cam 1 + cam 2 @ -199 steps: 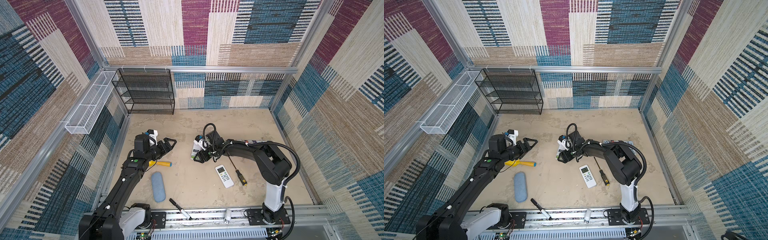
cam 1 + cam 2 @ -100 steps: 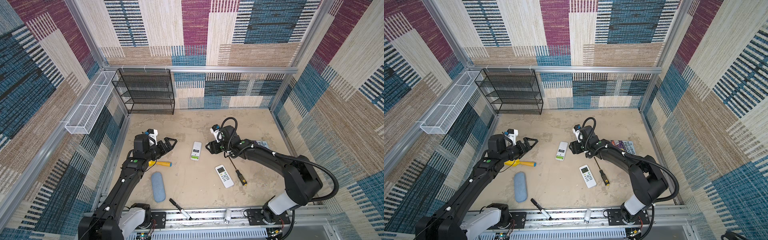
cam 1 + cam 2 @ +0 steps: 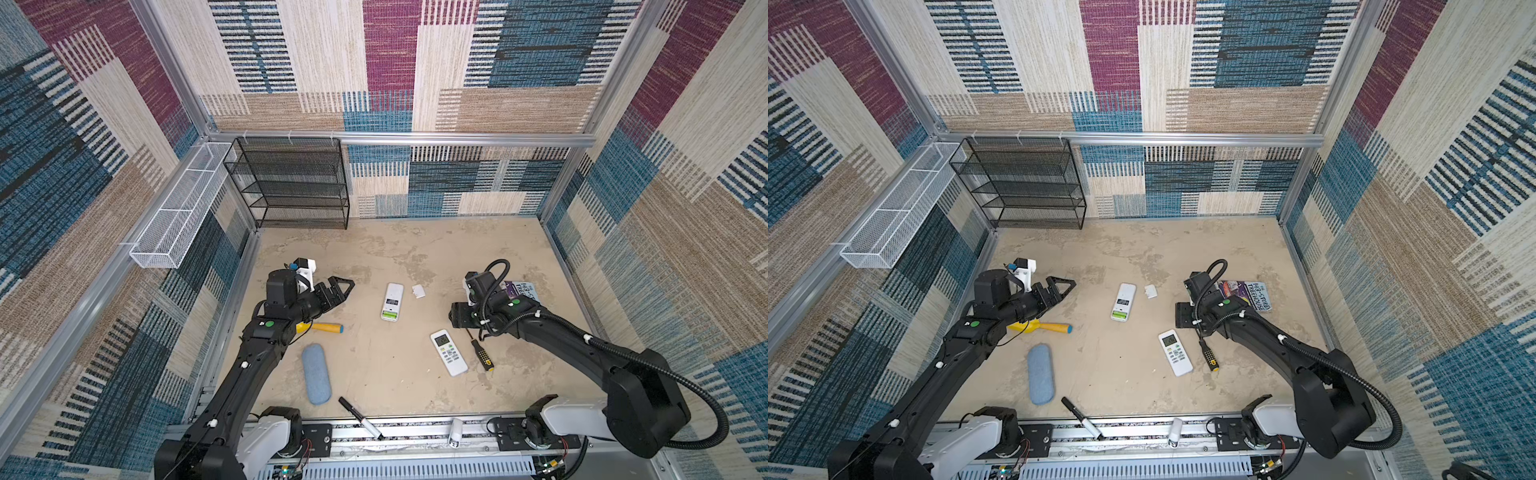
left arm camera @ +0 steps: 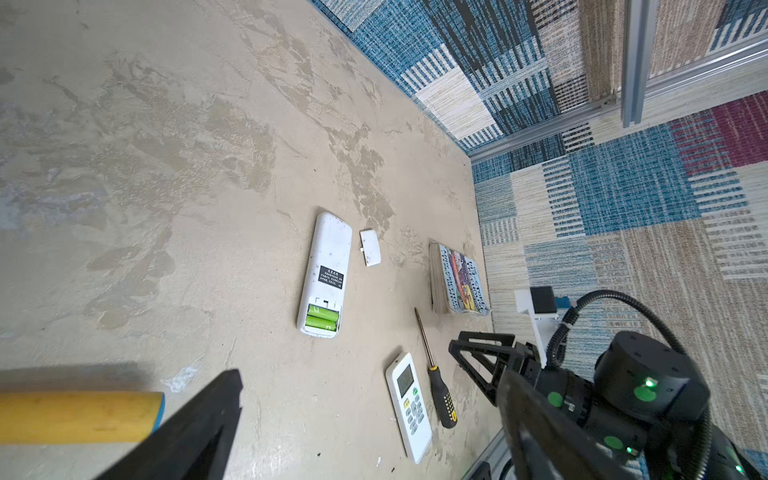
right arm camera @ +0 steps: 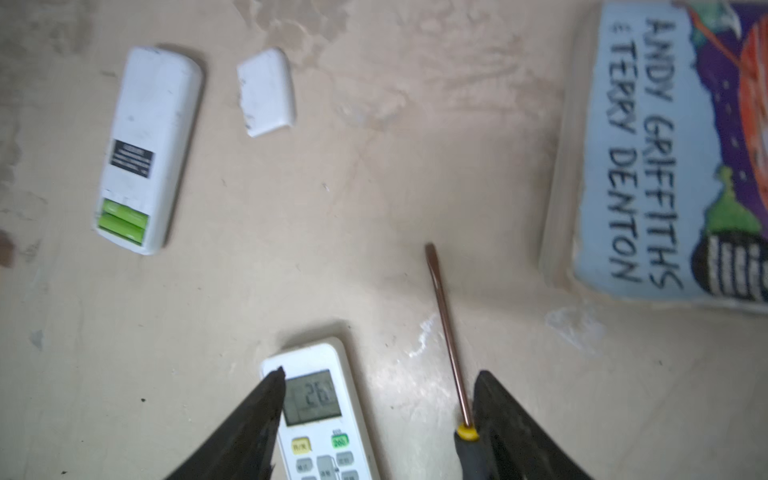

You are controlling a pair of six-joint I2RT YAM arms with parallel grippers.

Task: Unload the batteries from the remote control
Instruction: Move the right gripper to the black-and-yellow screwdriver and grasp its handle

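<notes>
Jaws on both grippers are standing wide apart and gripping nothing. In both top views the left gripper [image 3: 340, 287] is hanging above the floor [image 3: 374, 249] at nine o'clock from the face-down remote [image 3: 392, 301], well apart from it. The right gripper [image 3: 459, 316] is hovering at three o'clock from that remote. In the right wrist view its fingers [image 5: 266, 415] are framing the screen end of a face-up remote [image 5: 316, 399] and the shaft of a screwdriver [image 5: 446, 332]. Two lime-green batteries [image 4: 322, 318] are sitting side by side in the open bay at the six o'clock end of the face-down remote. The white cover [image 3: 419, 291] is lying at two o'clock, just beside it. A book [image 3: 523, 291] is lying farther out at three o'clock.
</notes>
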